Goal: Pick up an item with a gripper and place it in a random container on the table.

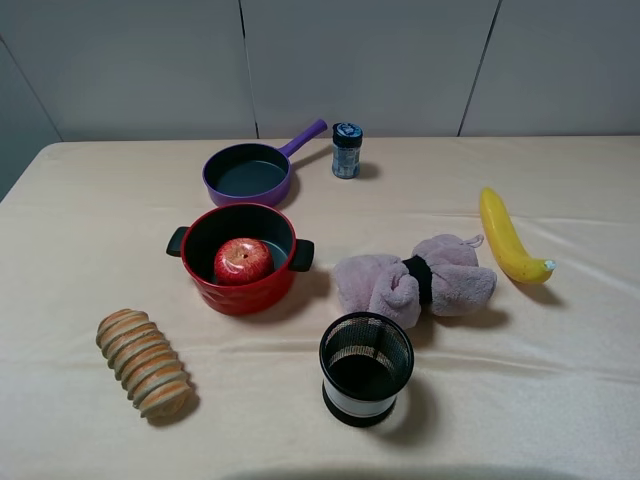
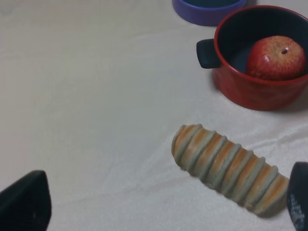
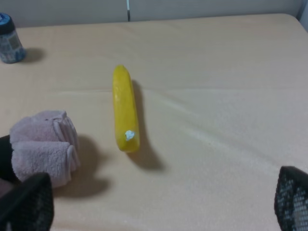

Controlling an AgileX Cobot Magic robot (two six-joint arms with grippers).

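The red apple [image 1: 243,260] lies inside the red pot [image 1: 245,296] left of the table's middle. The left wrist view shows both too: the apple [image 2: 276,57] rests in the pot [image 2: 250,91], dimple up. My left gripper [image 2: 161,211] is open and empty, well back from the pot, with a striped bread roll [image 2: 226,166] between its fingertips and the pot. My right gripper [image 3: 159,207] is open and empty, above bare beige cloth [image 3: 216,120] near a banana [image 3: 124,108]. Neither arm shows in the exterior high view.
A purple pan [image 1: 248,172] and a small jar [image 1: 346,150] stand behind the pot. A pink rolled towel [image 1: 415,280], a banana [image 1: 508,238], a black mesh cup [image 1: 366,366] and the bread roll [image 1: 143,362] lie around it.
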